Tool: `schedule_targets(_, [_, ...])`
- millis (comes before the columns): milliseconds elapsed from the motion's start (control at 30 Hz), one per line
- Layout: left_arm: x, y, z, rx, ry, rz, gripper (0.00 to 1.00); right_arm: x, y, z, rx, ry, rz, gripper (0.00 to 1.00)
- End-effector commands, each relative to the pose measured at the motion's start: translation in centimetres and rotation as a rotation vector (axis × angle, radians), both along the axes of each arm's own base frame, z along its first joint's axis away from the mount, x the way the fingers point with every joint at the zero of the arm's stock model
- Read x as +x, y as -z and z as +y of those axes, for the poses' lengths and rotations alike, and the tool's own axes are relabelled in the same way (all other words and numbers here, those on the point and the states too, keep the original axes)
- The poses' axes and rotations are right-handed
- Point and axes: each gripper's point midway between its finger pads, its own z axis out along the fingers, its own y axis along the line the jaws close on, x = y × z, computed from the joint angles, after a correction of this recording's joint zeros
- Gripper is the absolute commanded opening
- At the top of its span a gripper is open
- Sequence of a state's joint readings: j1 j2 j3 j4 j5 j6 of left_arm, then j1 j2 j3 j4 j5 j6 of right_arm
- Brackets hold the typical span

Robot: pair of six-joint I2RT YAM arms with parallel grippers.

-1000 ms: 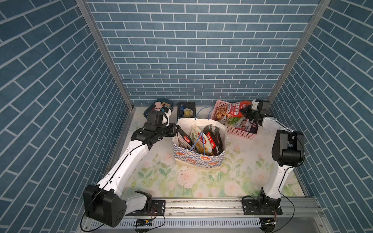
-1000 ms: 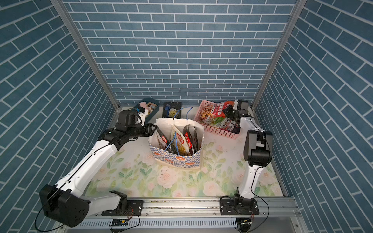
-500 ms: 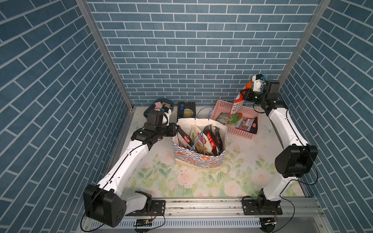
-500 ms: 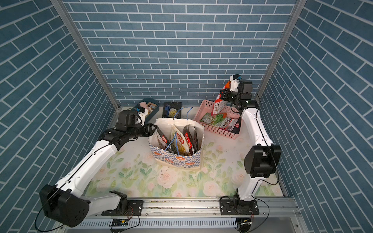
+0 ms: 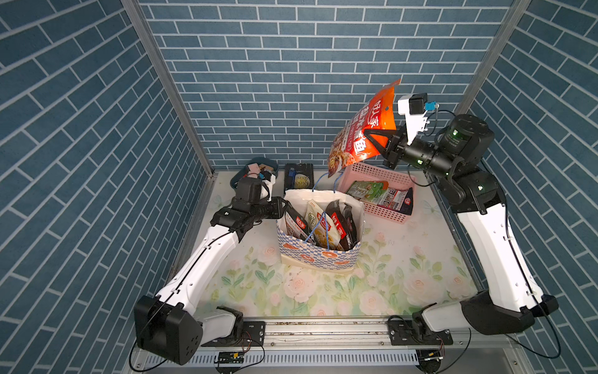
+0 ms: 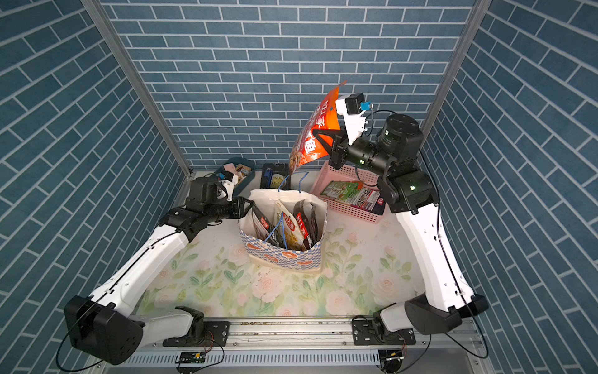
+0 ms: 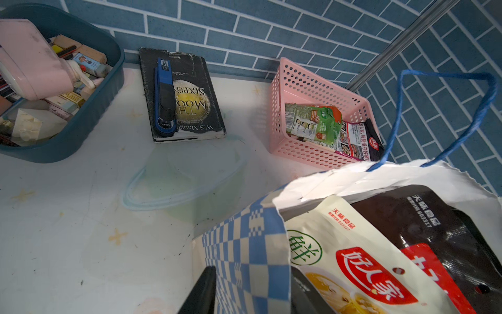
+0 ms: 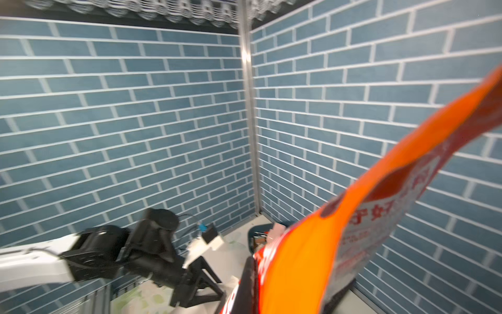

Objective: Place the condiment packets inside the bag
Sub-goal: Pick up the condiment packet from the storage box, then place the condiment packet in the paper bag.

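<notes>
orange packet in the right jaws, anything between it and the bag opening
Nothing solid. The orange packet hangs above the bag; only the blue cord handles rise at the open mouth, and packets already inside crowd it.

We raise our right gripper (image 5: 372, 140) high, jaws clamped; our left gripper (image 5: 282, 207) reaches low, jaws partly apart.

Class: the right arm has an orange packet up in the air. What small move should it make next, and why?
Probably lower it towards the bag. The right gripper is shut on the orange packet, held high over the bag's mouth, which the left gripper holds by its wall.
</notes>
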State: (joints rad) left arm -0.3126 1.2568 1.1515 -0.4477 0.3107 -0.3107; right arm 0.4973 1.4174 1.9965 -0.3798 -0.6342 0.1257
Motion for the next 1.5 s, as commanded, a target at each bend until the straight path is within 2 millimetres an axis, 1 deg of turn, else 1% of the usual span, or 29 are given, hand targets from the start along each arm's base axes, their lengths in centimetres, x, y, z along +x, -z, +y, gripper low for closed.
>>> schedule_targets(0, [-0.2,0.4,0.0,-0.003,-0.001,0.005,0.4,-3.7,-2.4,2.1,0.039,-0.167,-0.134,0.0])
schedule_targets(100, [-0.3,0.4,0.0,-0.004,-0.001,0.007,0.4,-5.7,-2.3,4.2,0.045,-0.281,-0.153,0.0])
schedule_targets(167, [-0.4,0.4,0.1,-0.004,-0.003,0.006,0.4,-6.4,-1.8,5.3,0.039,-0.332,-0.151,0.0])
schedule_targets(400, [-0.7,0.4,0.2,-0.002,-0.006,0.009,0.4,-7.2,1.2,9.1,-0.008,-0.476,-0.112,0.0])
schedule_targets(633, [-0.7,0.5,0.3,0.003,-0.007,0.008,0.4,-8.0,4.7,11.4,-0.067,-0.615,-0.059,0.0])
schedule_targets(700, [-0.7,0.5,0.3,0.002,-0.007,0.01,0.4,-7.9,6.0,12.0,-0.091,-0.642,-0.037,0.0])
schedule_targets(800, [-0.7,0.6,0.3,0.003,-0.007,0.011,0.4,-7.2,8.5,12.9,-0.147,-0.642,0.004,0.0])
schedule_targets(900, [-0.7,0.6,0.3,0.007,-0.006,0.012,0.4,-6.0,11.5,13.3,-0.233,-0.598,0.04,0.0])
schedule_targets(933, [-0.7,0.6,0.3,0.008,-0.007,0.013,0.4,-5.4,13.1,13.4,-0.279,-0.574,0.053,0.0])
schedule_targets(967, [-0.7,0.6,0.3,0.009,-0.008,0.013,0.4,-5.1,14.1,13.4,-0.311,-0.563,0.064,0.0])
schedule_targets(1033, [-0.7,0.6,0.4,0.012,-0.011,0.013,0.4,-5.3,16.0,13.3,-0.362,-0.585,0.098,0.0])
schedule_targets(1133, [-0.7,0.6,0.5,0.018,-0.014,0.016,0.4,-6.2,17.7,12.9,-0.411,-0.636,0.154,0.0])
schedule_targets(1200, [-0.7,0.8,0.6,0.022,-0.017,0.018,0.4,-6.7,18.1,12.5,-0.434,-0.65,0.171,0.0])
schedule_targets(1267, [-0.6,0.8,0.5,0.021,-0.017,0.02,0.4,-7.1,17.8,12.2,-0.443,-0.656,0.166,0.0])
schedule_targets(1333, [-0.6,0.7,0.5,0.018,-0.017,0.02,0.4,-7.4,17.1,11.9,-0.436,-0.658,0.145,0.0])
schedule_targets(1467, [-0.4,0.6,0.4,0.017,-0.018,0.018,0.4,-7.5,14.8,12.1,-0.384,-0.661,0.098,0.0])
